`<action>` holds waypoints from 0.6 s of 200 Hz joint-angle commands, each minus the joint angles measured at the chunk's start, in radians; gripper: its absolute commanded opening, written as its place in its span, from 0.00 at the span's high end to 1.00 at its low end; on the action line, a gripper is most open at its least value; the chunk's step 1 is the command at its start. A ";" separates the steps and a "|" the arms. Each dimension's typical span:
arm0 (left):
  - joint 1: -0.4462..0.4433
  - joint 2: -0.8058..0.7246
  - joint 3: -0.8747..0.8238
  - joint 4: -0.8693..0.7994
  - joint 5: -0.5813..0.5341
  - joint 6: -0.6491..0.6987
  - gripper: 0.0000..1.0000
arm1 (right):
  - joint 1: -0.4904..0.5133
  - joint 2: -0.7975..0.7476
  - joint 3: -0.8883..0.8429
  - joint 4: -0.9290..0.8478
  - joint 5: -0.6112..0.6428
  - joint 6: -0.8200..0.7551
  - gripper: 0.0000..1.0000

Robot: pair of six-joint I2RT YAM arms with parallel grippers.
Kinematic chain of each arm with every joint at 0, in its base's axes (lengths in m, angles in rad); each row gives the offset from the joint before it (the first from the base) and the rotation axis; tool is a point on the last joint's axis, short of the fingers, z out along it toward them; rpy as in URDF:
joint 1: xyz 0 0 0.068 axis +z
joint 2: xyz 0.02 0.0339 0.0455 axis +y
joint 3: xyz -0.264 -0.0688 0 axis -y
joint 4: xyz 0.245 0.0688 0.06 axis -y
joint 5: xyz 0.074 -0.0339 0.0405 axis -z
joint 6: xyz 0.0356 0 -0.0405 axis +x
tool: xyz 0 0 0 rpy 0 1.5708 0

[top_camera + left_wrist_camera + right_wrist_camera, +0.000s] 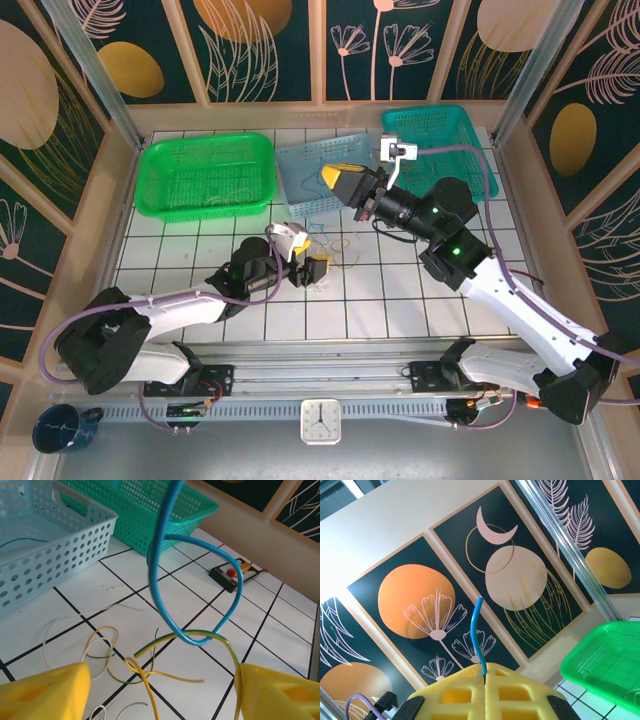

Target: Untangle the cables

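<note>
My right gripper [338, 181] is raised over the light blue basket, its yellow fingers [455, 695] shut on a blue cable [476, 630] whose short end sticks up past them. That blue cable [165, 565] hangs down into a loop just above the tiles. A green-yellow cable [165, 642] is hooked through the loop and runs down along the inner side of my left gripper's right finger [280, 692]. More yellow and whitish cables [107, 655] lie tangled on the white tiles. My left gripper [165, 675] is well above the tiles, open, pointing nearly level with the pile below and beyond its fingers and nothing pinched.
Three baskets line the back: green [205, 175], light blue [310, 170] and teal [440, 135]. The light blue basket's wall [45, 555] is close to the left of the cables. A small black box with a red button [232, 575] sits on the tiles to the right.
</note>
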 commanded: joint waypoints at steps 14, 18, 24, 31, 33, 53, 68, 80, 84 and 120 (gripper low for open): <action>-0.001 0.052 0.014 0.069 0.011 0.010 0.23 | 0.012 -0.005 0.015 0.074 -0.019 0.024 1.00; 0.000 0.057 0.015 0.072 0.011 0.010 0.22 | 0.014 -0.005 0.016 0.075 -0.020 0.024 1.00; -0.001 0.065 0.017 0.076 0.013 0.008 0.22 | 0.016 -0.006 0.017 0.076 -0.020 0.025 1.00; -0.001 0.075 0.020 0.079 0.012 0.009 0.22 | 0.020 -0.005 0.018 0.077 -0.019 0.025 1.00; -0.001 0.078 0.021 0.080 0.011 0.010 0.22 | 0.021 -0.005 0.018 0.078 -0.019 0.025 1.00; -0.001 0.101 0.030 0.091 0.003 0.010 0.23 | 0.028 -0.006 0.022 0.077 -0.017 0.026 1.00; -0.001 0.115 0.038 0.093 -0.009 0.010 0.28 | 0.030 -0.006 0.025 0.079 -0.017 0.028 1.00; -0.001 0.121 0.038 0.099 -0.026 0.007 0.36 | 0.034 -0.008 0.026 0.078 -0.017 0.028 1.00; -0.001 0.122 0.038 0.102 -0.033 0.006 0.39 | 0.033 -0.010 0.026 0.077 -0.016 0.028 1.00; 0.000 0.106 0.016 0.130 -0.087 -0.006 0.69 | 0.032 -0.021 0.027 0.051 0.018 0.002 1.00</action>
